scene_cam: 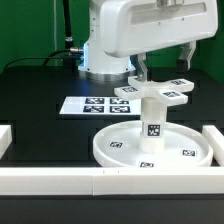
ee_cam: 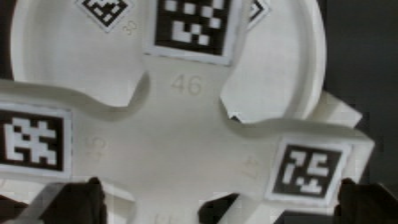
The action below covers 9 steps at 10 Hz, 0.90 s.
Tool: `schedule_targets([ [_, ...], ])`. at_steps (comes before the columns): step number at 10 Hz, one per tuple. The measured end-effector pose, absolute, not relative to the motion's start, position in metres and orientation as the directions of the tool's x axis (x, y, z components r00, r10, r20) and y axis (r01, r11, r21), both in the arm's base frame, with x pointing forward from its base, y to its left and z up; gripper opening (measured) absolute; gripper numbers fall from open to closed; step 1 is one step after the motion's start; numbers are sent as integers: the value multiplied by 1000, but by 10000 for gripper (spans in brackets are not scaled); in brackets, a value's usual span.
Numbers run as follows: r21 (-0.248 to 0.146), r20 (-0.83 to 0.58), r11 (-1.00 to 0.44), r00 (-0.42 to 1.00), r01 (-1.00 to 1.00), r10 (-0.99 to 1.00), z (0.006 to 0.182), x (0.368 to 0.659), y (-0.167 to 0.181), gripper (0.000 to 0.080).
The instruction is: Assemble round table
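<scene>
The large round rimmed disc (scene_cam: 118, 146) lies on the black table. The short cylinder leg (scene_cam: 153, 118) stands upright at its middle. The cross-shaped piece (scene_cam: 157, 93) sits level on top of the leg and fills the wrist view (ee_cam: 178, 95), its tags showing. My gripper (scene_cam: 141, 72) hangs just above the cross's far arm on the exterior view's right. In the wrist view the gripper (ee_cam: 217, 205) is open: the dark fingertips (ee_cam: 71, 200) stand wide apart, either side of the cross. I cannot tell whether they touch it.
The marker board (scene_cam: 92, 105) lies behind the disc toward the exterior view's left. Long white border blocks run along the front (scene_cam: 110, 182) and both sides (scene_cam: 216, 140). The robot base (scene_cam: 100, 55) stands at the back.
</scene>
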<state>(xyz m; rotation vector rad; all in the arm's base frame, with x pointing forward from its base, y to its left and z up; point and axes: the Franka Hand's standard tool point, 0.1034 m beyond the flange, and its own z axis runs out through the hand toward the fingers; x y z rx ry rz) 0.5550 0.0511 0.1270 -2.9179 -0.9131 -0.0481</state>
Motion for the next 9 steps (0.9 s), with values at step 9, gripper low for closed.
schedule_targets([
  [9,-24,42,-386,387,922,921,118,553,42,649],
])
